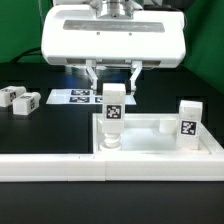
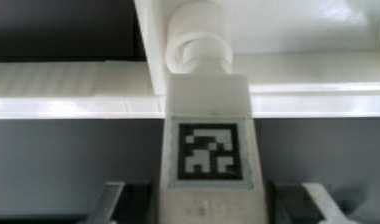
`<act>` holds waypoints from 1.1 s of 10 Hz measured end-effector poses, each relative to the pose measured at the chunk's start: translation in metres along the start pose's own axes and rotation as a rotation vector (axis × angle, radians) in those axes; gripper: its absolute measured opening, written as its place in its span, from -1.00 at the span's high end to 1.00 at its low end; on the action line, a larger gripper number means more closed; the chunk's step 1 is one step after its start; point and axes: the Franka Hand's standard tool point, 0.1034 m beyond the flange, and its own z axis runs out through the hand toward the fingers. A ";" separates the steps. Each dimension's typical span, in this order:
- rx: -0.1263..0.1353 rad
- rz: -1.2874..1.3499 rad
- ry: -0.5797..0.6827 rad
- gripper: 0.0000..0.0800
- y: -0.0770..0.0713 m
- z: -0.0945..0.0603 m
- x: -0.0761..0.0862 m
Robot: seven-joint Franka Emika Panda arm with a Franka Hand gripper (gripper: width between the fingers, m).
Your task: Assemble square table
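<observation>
The white square table top (image 1: 150, 141) lies against the fence, its raised rim facing up. One short white tagged leg (image 1: 113, 112) is upright above its corner socket on the exterior view's left, and a second leg (image 1: 187, 118) stands in the right corner. My gripper (image 1: 114, 88) hangs over the left leg, one finger on each side of the leg's top. In the wrist view that leg (image 2: 212, 120) runs from between my gripper (image 2: 217, 208) to the table top (image 2: 71, 85). A dark pad shows between the leg and each finger, so the gripper is closed and holds the leg.
Two loose legs (image 1: 12, 97) (image 1: 29, 101) lie on the black table at the exterior view's left. The marker board (image 1: 72, 97) lies flat behind the table top. The long white fence (image 1: 110, 166) runs along the front.
</observation>
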 end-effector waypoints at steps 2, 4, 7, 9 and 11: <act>-0.004 0.000 -0.005 0.27 0.002 0.003 -0.004; -0.006 0.003 -0.010 0.27 0.005 0.005 -0.007; -0.005 0.001 -0.016 0.27 0.002 0.007 -0.010; -0.005 0.001 -0.016 -0.18 0.003 0.007 -0.010; -0.005 0.001 -0.016 -0.47 0.003 0.007 -0.010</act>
